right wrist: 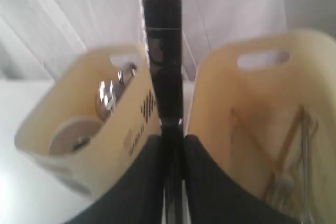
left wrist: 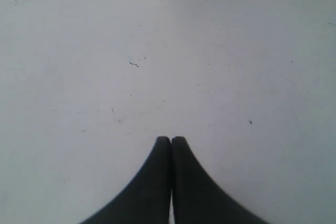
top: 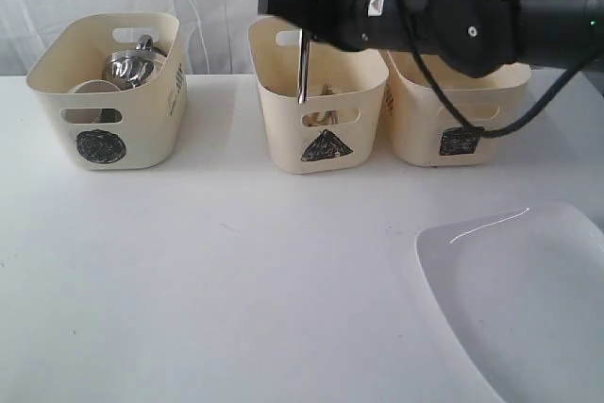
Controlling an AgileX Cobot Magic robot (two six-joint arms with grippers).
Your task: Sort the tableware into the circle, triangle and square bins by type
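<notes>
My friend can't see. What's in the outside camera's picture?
The black right gripper holds a long metal utensil, probably the knife, upright over the triangle bin, the middle of three cream bins on a white table. The circle bin, left, holds steel mugs; the square bin stands right, and a white plate lies nearest the camera.

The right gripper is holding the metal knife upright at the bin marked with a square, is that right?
Not quite. The right gripper does hold the metal knife upright, but at the triangle bin, the middle one, not the square bin beside it. The exterior view shows this.
</notes>
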